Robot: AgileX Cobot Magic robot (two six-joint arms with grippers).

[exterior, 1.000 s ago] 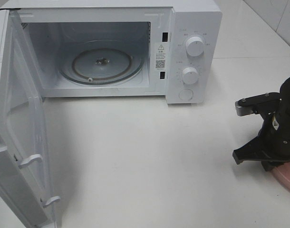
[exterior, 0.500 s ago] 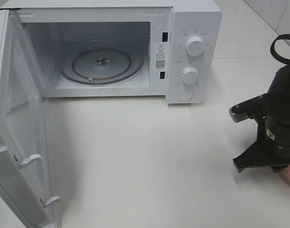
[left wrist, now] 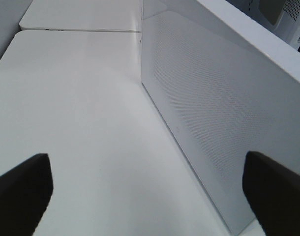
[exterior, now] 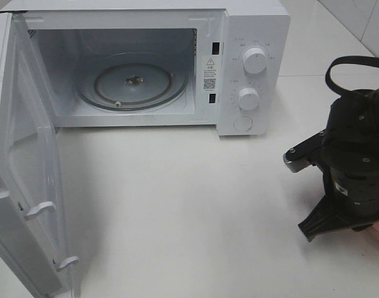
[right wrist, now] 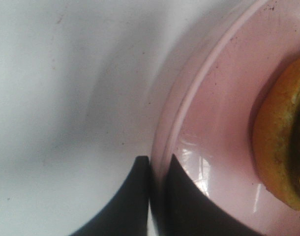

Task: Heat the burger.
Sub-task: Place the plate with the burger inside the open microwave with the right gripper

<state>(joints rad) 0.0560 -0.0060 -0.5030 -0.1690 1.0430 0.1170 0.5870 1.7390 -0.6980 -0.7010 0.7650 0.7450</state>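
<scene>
While right hand (right wrist: 157, 167) clamps pink plate (right wrist: 189, 98) rim, burger (right wrist: 280, 147) aboard: hold plate level, carry slow into microwave (exterior: 251, 37), set on turntable (exterior: 132, 84). Left hand (left wrist: 145, 167) jaws apart, empty, beside microwave door (left wrist: 214, 98).

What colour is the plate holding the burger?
The plate is pink; the right wrist view shows it best.

You are looking at a white table (exterior: 177, 205) filling most of the frame, evenly lit and giving off a faint sheen, while a white tiled wall (exterior: 369, 18) is showing at upper right.
</scene>
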